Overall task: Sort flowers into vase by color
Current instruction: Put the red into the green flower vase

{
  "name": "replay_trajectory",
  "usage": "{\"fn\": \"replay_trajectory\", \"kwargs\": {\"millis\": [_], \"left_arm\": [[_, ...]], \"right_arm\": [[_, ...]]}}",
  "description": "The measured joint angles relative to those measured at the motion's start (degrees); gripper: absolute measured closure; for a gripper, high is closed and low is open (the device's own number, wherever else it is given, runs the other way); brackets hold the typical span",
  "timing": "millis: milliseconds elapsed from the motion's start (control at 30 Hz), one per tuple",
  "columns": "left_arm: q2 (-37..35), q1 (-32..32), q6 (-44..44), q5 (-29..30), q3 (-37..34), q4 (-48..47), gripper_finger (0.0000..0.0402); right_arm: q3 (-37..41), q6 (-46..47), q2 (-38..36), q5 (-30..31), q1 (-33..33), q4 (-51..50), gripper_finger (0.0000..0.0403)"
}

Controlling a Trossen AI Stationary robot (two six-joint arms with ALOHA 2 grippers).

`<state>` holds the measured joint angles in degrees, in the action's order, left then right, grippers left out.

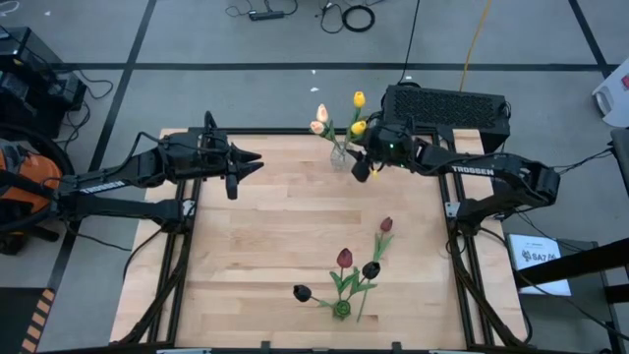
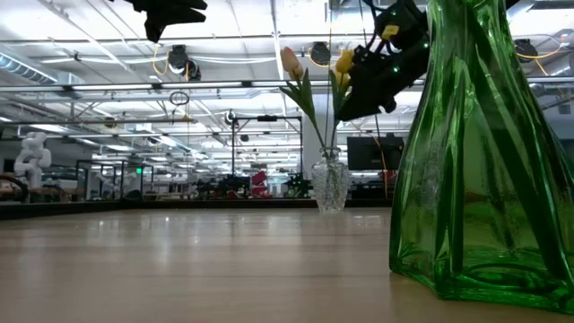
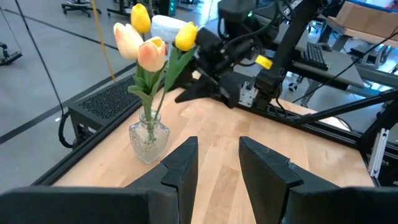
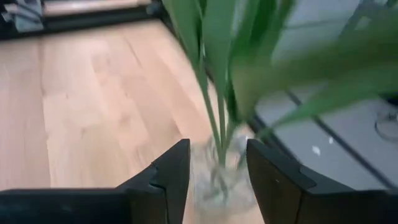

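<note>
A clear glass vase (image 1: 339, 157) stands at the table's far edge with yellow tulips (image 1: 359, 99) and pale peach tulips (image 1: 321, 113) standing in it by their stems. A green glass vase (image 1: 341, 308) near the front edge holds one dark red tulip (image 1: 344, 258) and near-black tulips (image 1: 371, 269); the other dark red tulip lies on the table to its right. My right gripper (image 1: 362, 169) is open just right of the clear vase. In its wrist view (image 4: 217, 162) its fingers stand on either side of the green stems (image 4: 214, 118) above the vase (image 4: 217, 180). My left gripper (image 1: 254, 162) is open and empty, raised to the left of the clear vase (image 3: 149, 137).
A black perforated box (image 1: 447, 103) sits just beyond the far right corner, behind my right arm. The green vase (image 2: 484, 179) fills the right of the low view. Bare wood lies between the two vases (image 1: 295, 226).
</note>
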<state>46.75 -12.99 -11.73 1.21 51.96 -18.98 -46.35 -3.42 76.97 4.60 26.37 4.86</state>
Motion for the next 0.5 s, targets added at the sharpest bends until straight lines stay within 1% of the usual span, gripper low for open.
{"fn": "replay_trajectory", "kwargs": {"millis": [200,333,433,500], "left_arm": [[0.0,0.0,0.0,-3.2,0.0,0.0,0.0278],[0.0,0.0,0.0,-3.4,0.0,0.0,0.0278],[0.0,0.0,0.0,-4.3,0.0,0.0,0.0278],[0.0,0.0,0.0,-4.5,0.0,0.1,0.0278]], "right_arm": [[0.0,1.7,-1.4,0.0,0.0,-6.6,0.0252],[0.0,6.1,-5.5,0.0,0.0,-11.6,0.0253],[0.0,9.0,-9.5,0.0,0.0,-17.2,0.0259],[-0.1,13.5,-12.4,-0.1,0.0,-20.6,0.0265]]}}
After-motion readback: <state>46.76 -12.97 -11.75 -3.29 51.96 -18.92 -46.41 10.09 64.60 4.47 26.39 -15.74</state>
